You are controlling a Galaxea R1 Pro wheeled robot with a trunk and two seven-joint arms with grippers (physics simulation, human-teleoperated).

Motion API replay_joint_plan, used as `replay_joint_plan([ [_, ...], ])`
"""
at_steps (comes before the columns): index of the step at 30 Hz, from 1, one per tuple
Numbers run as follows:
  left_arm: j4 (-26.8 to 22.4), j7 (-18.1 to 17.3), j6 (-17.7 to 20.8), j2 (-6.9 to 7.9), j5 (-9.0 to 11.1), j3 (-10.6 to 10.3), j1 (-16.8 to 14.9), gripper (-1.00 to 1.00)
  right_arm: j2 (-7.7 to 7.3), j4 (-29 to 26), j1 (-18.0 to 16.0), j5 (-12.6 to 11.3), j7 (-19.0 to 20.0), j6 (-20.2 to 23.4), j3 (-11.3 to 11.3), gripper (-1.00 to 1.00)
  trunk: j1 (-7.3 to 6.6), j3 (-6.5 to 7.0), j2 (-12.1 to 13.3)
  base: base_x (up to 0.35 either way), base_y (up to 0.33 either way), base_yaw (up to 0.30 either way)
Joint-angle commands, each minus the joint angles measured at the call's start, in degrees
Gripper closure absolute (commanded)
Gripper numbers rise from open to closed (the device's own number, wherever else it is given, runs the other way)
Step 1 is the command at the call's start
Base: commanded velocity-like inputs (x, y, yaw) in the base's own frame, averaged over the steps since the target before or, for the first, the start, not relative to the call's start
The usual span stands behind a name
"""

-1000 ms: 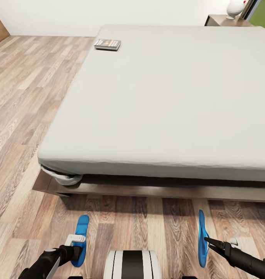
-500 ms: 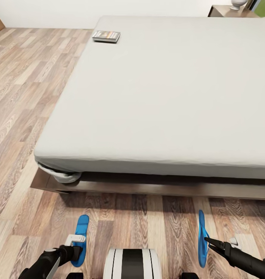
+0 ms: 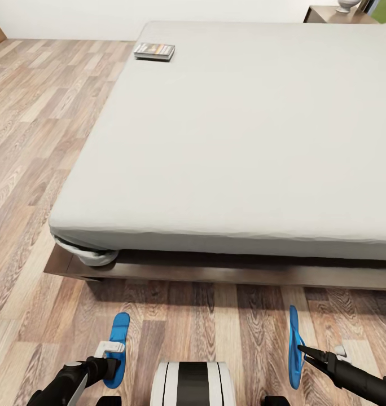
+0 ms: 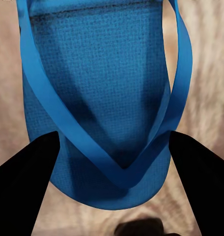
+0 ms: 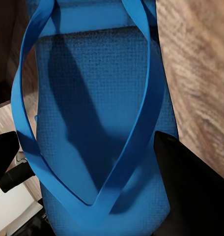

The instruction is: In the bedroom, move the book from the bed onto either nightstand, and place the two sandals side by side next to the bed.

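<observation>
Right now I have a blue sandal in each claw, both held low over the wood-plank floor (image 3: 23, 141) in front of the foot of the bed (image 3: 244, 141). My left claw (image 3: 110, 361) is closed on the left sandal (image 3: 117, 344), which is held upright with its strapped side facing toward the wrist camera; in the left wrist view the two dark fingers (image 4: 23, 182) sit on either side of its toe end (image 4: 107, 113), with the thong straps meeting between them. My right claw (image 3: 303, 354) grips the right sandal (image 3: 294, 344), which is turned on its edge so I see it as a thin blue strip; in the right wrist view that sandal (image 5: 97, 123) runs away from the claw with one dark finger (image 5: 190, 187) against its side. The two sandals are well apart, one on either side of my trunk (image 3: 193, 384). Far ahead of the left claw, the book (image 3: 154, 51) lies flat on the mattress near the far left corner of the bed. Well beyond the right claw, at the far right corner, I can make out the top of a nightstand (image 3: 328, 14) with a white object (image 3: 346, 5) on it.
</observation>
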Motion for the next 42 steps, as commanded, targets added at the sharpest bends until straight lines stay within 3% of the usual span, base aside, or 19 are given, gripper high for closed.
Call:
replay_joint_plan([
  [1, -0.1, -0.5, 0.3, -0.05, -0.6, 0.5, 0.0, 1.00, -0.04, 0.0, 0.0, -0.6, 0.1, 0.6, 0.5, 1.00, -0.01, -0.03, 0.0, 0.000, 0.000, 0.000],
  [42, -0.1, -0.5, 0.3, -0.04, -0.6, 0.5, 0.0, 1.00, -0.04, 0.0, 0.0, -0.6, 0.1, 0.6, 0.5, 1.00, -0.01, -0.03, 0.0, 0.042, 0.005, 0.000],
])
